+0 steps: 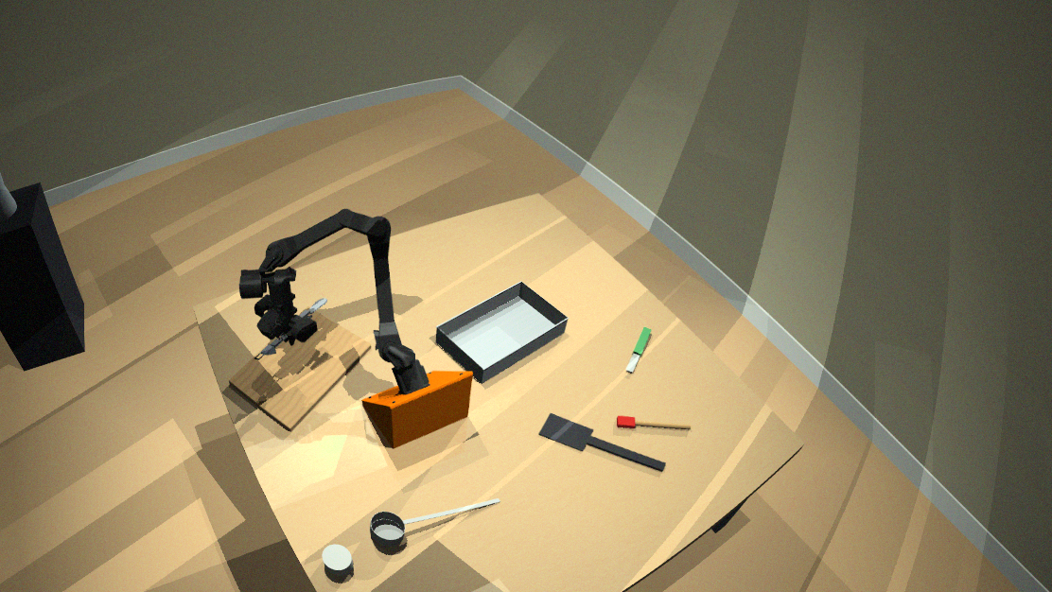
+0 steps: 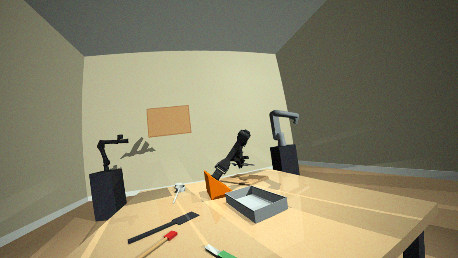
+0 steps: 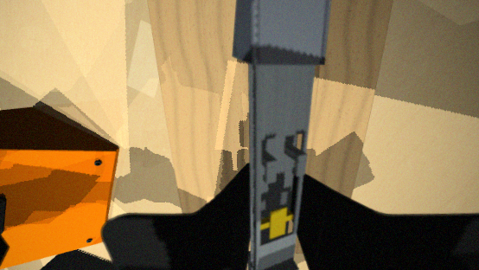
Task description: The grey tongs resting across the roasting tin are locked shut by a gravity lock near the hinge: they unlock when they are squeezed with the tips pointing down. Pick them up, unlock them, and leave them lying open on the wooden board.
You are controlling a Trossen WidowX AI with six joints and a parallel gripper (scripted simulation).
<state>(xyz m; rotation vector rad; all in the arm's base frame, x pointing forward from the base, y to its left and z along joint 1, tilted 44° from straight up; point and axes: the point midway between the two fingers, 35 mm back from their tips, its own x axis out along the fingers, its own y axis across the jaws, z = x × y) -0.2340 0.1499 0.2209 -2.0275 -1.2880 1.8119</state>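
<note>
You have the grey tongs [image 1: 318, 304] [image 2: 248, 164] [image 3: 281, 95] pinched in the gripper [image 1: 295, 329] [image 2: 241, 163] [image 3: 266, 169], its fingers closed on their sides; they hang in the air over the wooden board [image 1: 316, 386] [image 2: 261, 179] [image 3: 199, 65], apart from it, lying nearly level in the exterior view; a yellow piece [image 3: 278, 222] shows between their sides in the wrist view; your board lies at the left edge of the tabletop [image 1: 507, 470] [image 2: 320, 221] [image 3: 411, 130] as the top view has it, close to the left corner; the roasting tin [image 1: 526, 355] [image 2: 272, 206] stands beyond the orange base [image 1: 434, 411] [image 2: 213, 188] [image 3: 99, 208], well in from the edges, with no tongs across it; you also have the green-handled tool [image 1: 642, 340] [image 2: 225, 254] towards the upper-right edge, and the red-headed brush [image 1: 625, 422] [image 2: 170, 235] on the side of the right corner; whether the lock is released, you cannot tell here.
</note>
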